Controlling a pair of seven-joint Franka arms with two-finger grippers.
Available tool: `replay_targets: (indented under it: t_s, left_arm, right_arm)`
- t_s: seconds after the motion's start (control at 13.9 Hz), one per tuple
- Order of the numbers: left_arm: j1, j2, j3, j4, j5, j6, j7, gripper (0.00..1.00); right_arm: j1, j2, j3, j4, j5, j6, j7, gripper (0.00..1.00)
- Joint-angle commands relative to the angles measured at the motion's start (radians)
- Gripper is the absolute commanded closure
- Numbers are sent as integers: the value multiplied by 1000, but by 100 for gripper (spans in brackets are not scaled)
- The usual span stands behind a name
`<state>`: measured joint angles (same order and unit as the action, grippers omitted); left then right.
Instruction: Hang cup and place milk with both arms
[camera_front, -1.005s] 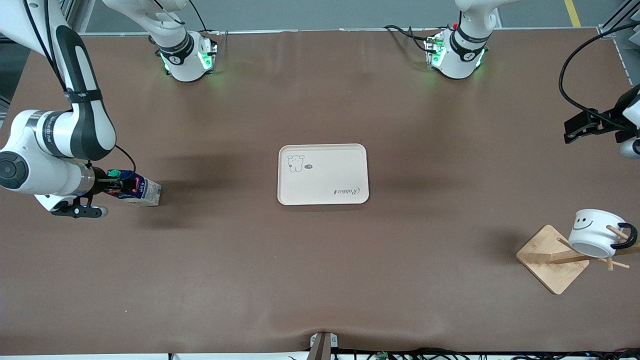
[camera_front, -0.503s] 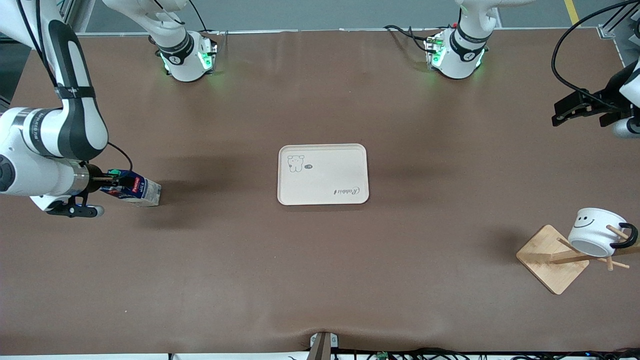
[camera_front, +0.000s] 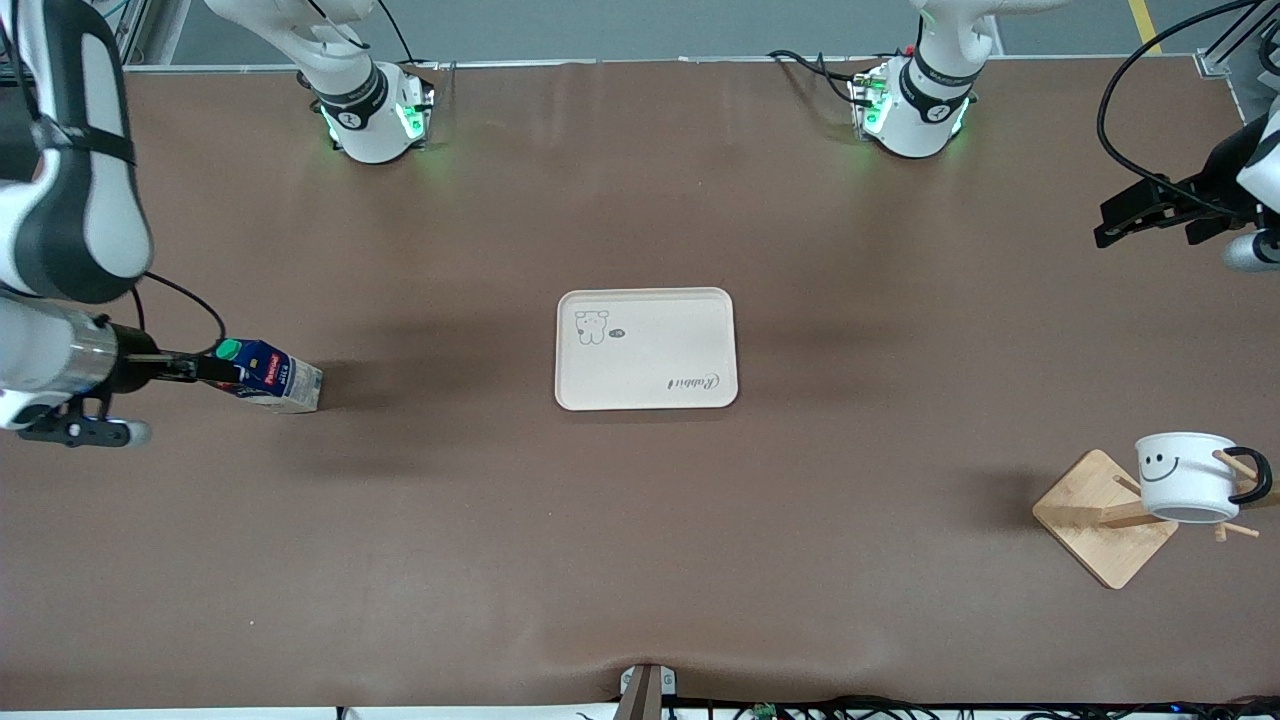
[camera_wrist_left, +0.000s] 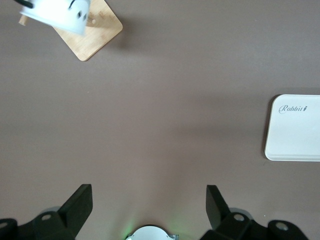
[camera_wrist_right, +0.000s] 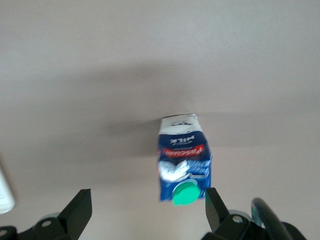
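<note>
The milk (camera_front: 268, 376), a dark-blue carton with a green cap, stands on the table near the right arm's end. My right gripper (camera_front: 212, 368) is open beside the carton's top; in the right wrist view the carton (camera_wrist_right: 182, 160) shows close to one fingertip of the open right gripper (camera_wrist_right: 147, 200), not gripped. The cup (camera_front: 1186, 474), white with a smiley face, hangs by its black handle on a peg of the wooden rack (camera_front: 1098, 516). My left gripper (camera_front: 1128, 214) is open and empty in the air, over the table near the left arm's end. The left wrist view shows this gripper (camera_wrist_left: 147, 196), the cup (camera_wrist_left: 59, 14) and the rack base (camera_wrist_left: 97, 31).
A cream tray (camera_front: 646, 390) lies in the middle of the table; it also shows in the left wrist view (camera_wrist_left: 295, 145). The two arm bases (camera_front: 372, 115) (camera_front: 912, 110) stand along the table's edge farthest from the front camera.
The right gripper has risen from the milk, leaving it standing. The left gripper has moved away from the cup, which now hangs more upright on its peg.
</note>
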<state>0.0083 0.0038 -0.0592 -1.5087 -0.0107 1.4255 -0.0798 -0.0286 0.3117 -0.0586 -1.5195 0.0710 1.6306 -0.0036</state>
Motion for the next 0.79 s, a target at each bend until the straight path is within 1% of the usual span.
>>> replay_targets:
  t_s: [0.0, 0.14, 0.29, 0.43, 0.57, 0.72]
  left_arm:
    - [-4, -28, -40, -24, 47, 1, -34, 0]
    - [-2, -30, -44, -21, 48, 4, -37, 0]
    - [-2, -34, -47, -22, 48, 7, -37, 0]
    - [-2, -34, -47, -21, 48, 9, -38, 0]
    - [-1, -34, -47, -22, 48, 9, -38, 0]
    - [-1, -34, -47, -21, 46, 7, -40, 0]
  right_arm:
    - [-14, 27, 11, 134, 26, -116, -7, 0]
    - [-16, 11, 14, 159, 35, -167, -6, 0]
    - [-10, -61, 13, 150, 52, -218, -6, 0]
    - [19, -146, 13, 130, 56, -224, -4, 0]
    - [47, -235, 11, 67, 52, -199, 2, 0]
    - [44, -259, 10, 64, 46, -218, -7, 0]
